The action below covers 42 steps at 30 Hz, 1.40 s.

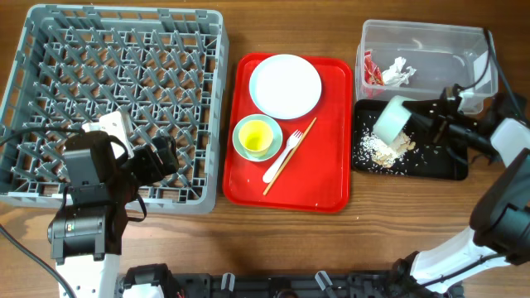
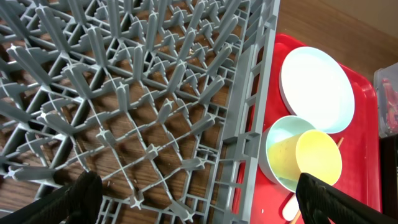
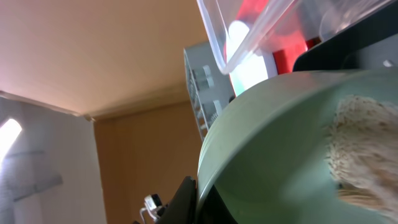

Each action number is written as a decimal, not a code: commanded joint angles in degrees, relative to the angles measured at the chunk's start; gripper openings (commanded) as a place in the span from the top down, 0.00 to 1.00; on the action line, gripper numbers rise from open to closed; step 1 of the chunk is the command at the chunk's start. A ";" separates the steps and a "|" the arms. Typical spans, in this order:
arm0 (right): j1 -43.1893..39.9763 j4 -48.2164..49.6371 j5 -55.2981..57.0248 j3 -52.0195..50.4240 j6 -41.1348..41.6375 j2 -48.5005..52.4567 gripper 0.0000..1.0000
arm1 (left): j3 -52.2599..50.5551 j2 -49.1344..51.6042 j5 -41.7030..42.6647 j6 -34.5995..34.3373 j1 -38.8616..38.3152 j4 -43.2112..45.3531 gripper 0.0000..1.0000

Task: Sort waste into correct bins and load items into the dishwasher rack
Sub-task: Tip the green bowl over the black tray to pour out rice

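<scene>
My right gripper (image 1: pixel 424 117) is shut on the rim of a pale green bowl (image 1: pixel 394 118) and holds it tilted on its side over the black tray (image 1: pixel 443 165). Rice-like scraps (image 1: pixel 383 150) lie in that tray, and some still cling inside the bowl (image 3: pixel 364 146). In the right wrist view the gripper (image 3: pixel 205 198) pinches the bowl (image 3: pixel 280 143). The clear tub (image 1: pixel 431 41) holds the red-and-white wrapper (image 1: pixel 372 73) and the tissue (image 1: pixel 399 71). My left gripper (image 1: pixel 168 156) (image 2: pixel 199 194) is open and empty over the grey rack's (image 1: pixel 116 50) front right corner.
The red serving tray (image 1: pixel 327 178) holds the white plate (image 1: pixel 286 86), another pale bowl (image 1: pixel 243 142) with the yellow cup (image 1: pixel 258 136) inside, the white fork (image 1: pixel 282 156) and the chopstick (image 1: pixel 300 142). The left wrist view shows the rack (image 2: pixel 124 93), plate (image 2: pixel 317 87) and cup (image 2: pixel 318 155).
</scene>
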 commanded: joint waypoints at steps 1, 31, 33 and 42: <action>-2.86 0.57 -4.50 -0.42 3.69 1.29 0.96 | 1.09 0.04 0.48 -0.31 0.04 -0.02 0.00; -4.13 14.78 -0.46 -0.42 13.68 1.27 0.96 | 1.09 0.04 0.48 -0.31 0.04 -0.02 0.00; -3.48 12.39 -0.17 -0.42 13.05 1.27 0.96 | 1.09 0.07 0.48 -0.31 0.04 -0.02 0.00; -2.08 13.81 -4.66 -0.44 3.78 0.98 0.96 | 1.09 0.07 0.48 -0.31 0.04 -0.02 0.00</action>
